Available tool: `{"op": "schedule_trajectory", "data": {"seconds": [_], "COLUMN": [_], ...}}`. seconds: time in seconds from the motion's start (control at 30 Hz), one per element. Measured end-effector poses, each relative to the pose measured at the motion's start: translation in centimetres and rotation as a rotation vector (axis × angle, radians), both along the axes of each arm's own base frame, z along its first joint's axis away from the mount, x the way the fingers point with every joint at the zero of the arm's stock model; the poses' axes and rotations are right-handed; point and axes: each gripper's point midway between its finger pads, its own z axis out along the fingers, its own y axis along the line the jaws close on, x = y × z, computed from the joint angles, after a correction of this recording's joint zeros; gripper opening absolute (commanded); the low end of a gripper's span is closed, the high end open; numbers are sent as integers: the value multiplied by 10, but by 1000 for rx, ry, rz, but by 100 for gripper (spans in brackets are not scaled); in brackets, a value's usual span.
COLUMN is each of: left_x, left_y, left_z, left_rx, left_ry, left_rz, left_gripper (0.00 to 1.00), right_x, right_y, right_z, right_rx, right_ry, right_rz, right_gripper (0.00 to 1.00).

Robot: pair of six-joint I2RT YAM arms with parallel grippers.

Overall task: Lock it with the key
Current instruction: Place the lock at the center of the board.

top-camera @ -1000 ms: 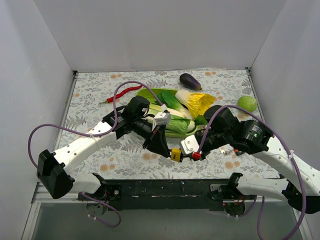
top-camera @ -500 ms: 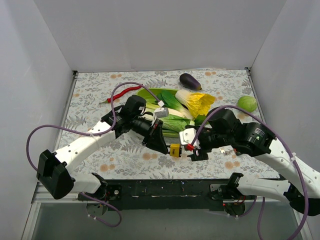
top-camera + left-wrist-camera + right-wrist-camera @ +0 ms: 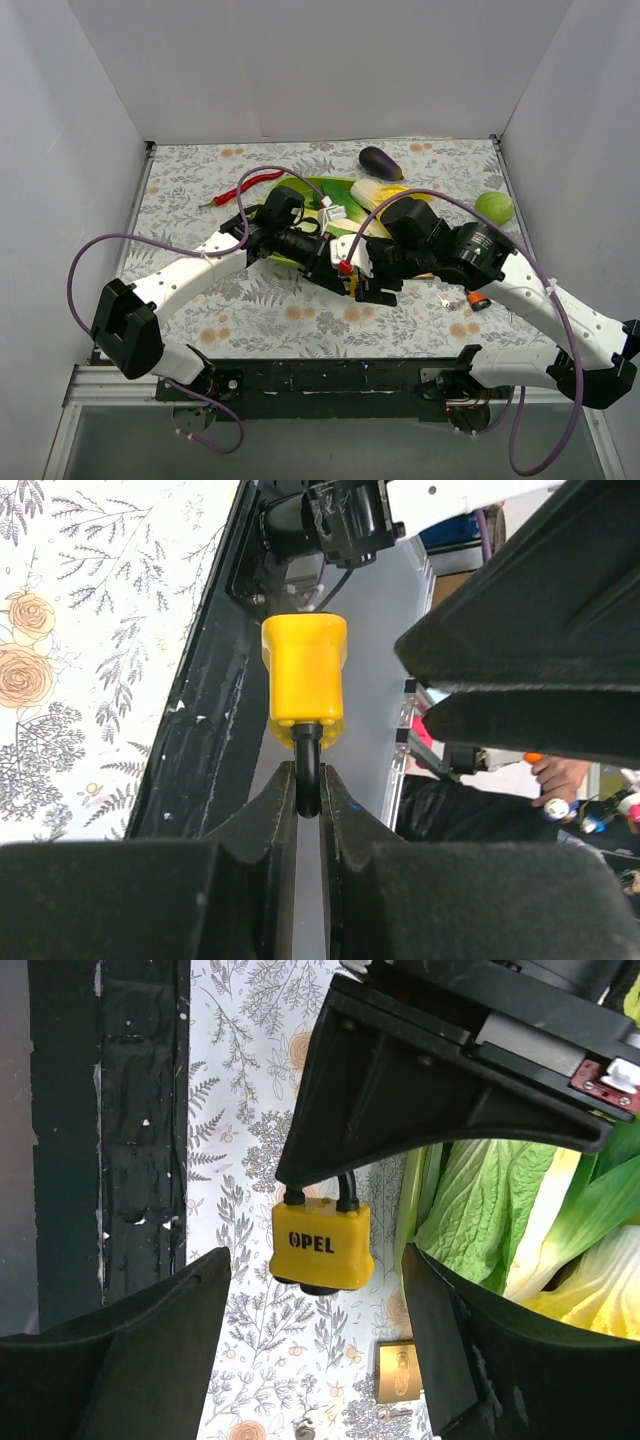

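Padlock shows from above only as a yellow sliver where the two arms meet, just on the near side of the greens, with the left gripper on its left and the right gripper on its right. No key shows in either gripper. A small orange-red item lies nearer than the greens and off to their right, and I cannot tell what it is. At the left wrist, the fingers are pinched tight on the black shackle, with the yellow body hanging clear beyond them; the greens are out of frame. At the right wrist, the jaws stand wide and empty on either side of the body, touching neither side, with the greens just to the right. I judge the right gripper is lining up to take the body. Done well, that means centring the body between the pads, closing on its sides below the shackle, and leaving the end opposite the shackle free for a key, with the left pinch firm so nothing swings.
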Motion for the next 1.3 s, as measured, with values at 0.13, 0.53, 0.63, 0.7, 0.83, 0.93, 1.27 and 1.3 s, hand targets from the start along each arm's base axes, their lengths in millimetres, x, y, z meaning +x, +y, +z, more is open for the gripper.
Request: {"op": "schedule_trajectory", "data": {"seconds": [0.13,0.53,0.63,0.7,0.83,0.93,1.27,1.3], "left_x": [2,5,5,5,5,7,8,9], "left_y": [-4,-10,-11,-12,-13,-14,-15,-15], "left_z": [6,18,20,21,23,24,27,29], "left_rx": [-2,-34,-41,-45,-50,-56,-74,-81], "left_ry": [42,87,91,93,94,88,81,78], "left_rz": [31,51,51,51,52,55,50,53], "left_gripper": [0,0,0,0,0,0,84,88], "right_x": [-1,17,20,21,23,23,26,26], "right_y": [1,-8,-7,-6,-4,-4,-8,-11], "right_z": [-2,-27,-28,-27,-26,-29,-35,-37], "right_rx": [-7,-96,-96,-89,-83,-86,-89,-96], "right_ry": [0,-79,-92,-99,-106,-106,-116,-114], "right_rz": [5,-46,-52,-55,-55,-54,-88,-104], "right_gripper": [78,72,71,68,61,47,1,1]}}
